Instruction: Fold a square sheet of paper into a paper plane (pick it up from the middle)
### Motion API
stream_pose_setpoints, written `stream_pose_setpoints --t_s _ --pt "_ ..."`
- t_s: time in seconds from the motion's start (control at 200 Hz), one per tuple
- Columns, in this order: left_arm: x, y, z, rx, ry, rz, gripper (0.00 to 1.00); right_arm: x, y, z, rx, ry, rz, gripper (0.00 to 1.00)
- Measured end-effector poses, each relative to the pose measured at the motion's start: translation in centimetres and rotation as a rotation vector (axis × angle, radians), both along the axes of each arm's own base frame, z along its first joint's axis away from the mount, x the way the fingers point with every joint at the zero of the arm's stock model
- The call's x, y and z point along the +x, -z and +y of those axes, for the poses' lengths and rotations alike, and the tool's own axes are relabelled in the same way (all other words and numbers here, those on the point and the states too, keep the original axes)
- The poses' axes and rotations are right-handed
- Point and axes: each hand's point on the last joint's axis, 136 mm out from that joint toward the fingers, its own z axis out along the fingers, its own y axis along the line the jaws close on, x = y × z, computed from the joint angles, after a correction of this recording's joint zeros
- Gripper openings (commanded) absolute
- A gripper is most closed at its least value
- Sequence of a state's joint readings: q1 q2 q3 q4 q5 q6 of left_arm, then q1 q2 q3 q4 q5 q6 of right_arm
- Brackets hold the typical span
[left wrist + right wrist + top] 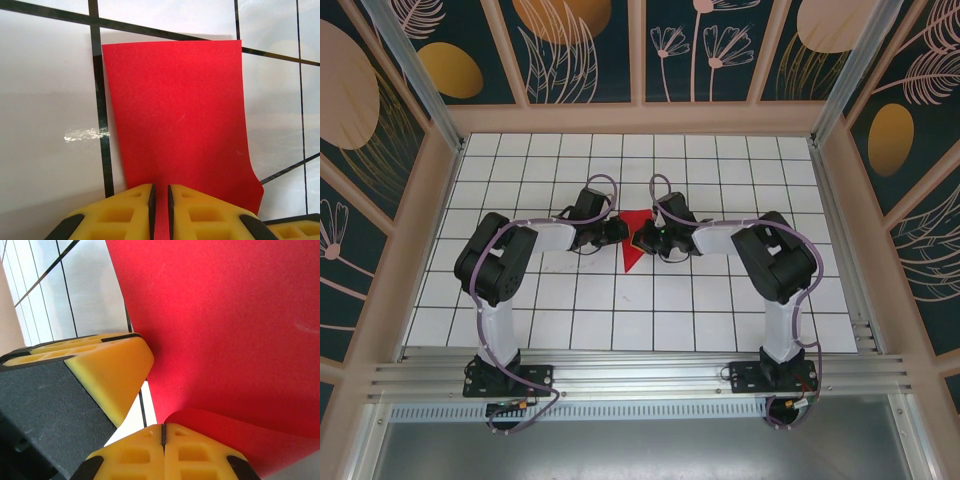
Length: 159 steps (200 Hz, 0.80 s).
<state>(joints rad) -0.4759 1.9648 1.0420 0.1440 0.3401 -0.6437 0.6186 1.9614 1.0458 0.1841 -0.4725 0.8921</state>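
Fingers of my left gripper (160, 215) stand almost together, just over the red sheet of paper (175, 115); a thin red strip shows in the slit between them. On my right gripper (163, 442) the fingers are pressed tight together, pinching a curled edge of the same sheet, which bends away above them. Seen from above, the sheet is between my two grippers over the middle of the white tiled table (570, 300), my left gripper just left of it, my right gripper just right.
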Motion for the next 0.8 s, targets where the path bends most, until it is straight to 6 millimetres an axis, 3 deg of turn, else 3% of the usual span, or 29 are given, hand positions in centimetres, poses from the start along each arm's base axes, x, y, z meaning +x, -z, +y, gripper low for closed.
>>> stream_pose_setpoints --t_s 0.796 --pt "-0.01 0.02 0.02 0.001 0.000 0.001 0.18 0.15 0.43 0.51 -0.043 -0.077 -0.034 0.05"
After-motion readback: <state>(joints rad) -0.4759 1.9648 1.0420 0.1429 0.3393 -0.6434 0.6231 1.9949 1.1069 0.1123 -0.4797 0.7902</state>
